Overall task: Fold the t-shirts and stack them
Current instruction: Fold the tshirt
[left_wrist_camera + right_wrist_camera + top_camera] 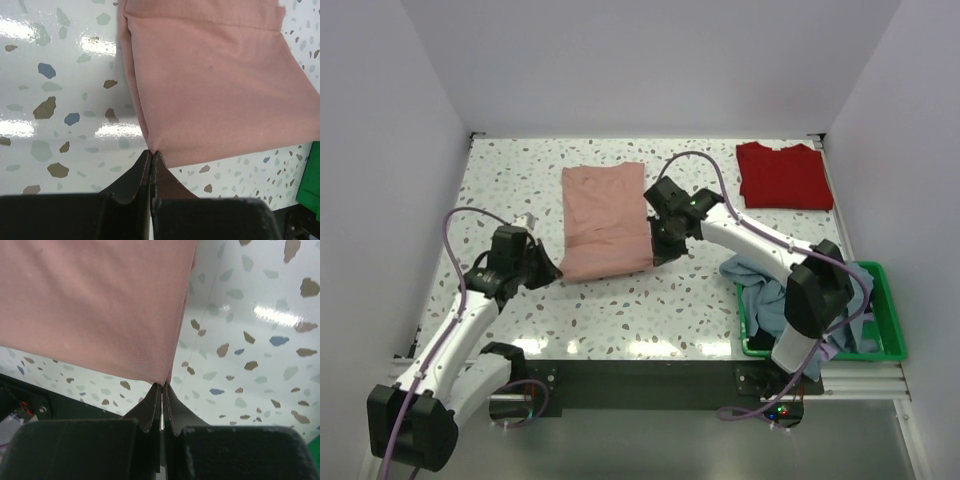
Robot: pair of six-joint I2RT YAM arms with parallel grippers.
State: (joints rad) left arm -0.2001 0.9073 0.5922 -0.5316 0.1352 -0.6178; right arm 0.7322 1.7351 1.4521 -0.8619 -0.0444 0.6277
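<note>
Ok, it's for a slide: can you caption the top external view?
Left fingers and right fingers each pinch a near corner of the pink t-shirt; red t-shirt lies far right.

Robot lab test cell seen from above. Plain white walls (650, 60) box in a speckled table (620, 300) on three sides. Two white and black robot arms, the left arm (460, 330) and the right arm (750, 235), are bolted to a metal rail (860, 378) at the table's near edge. Purple cables (455, 215) loop along them. The only props are a pink shirt (605, 220), a red shirt (783, 175) and a green basket (880, 352) of clothes.
</note>
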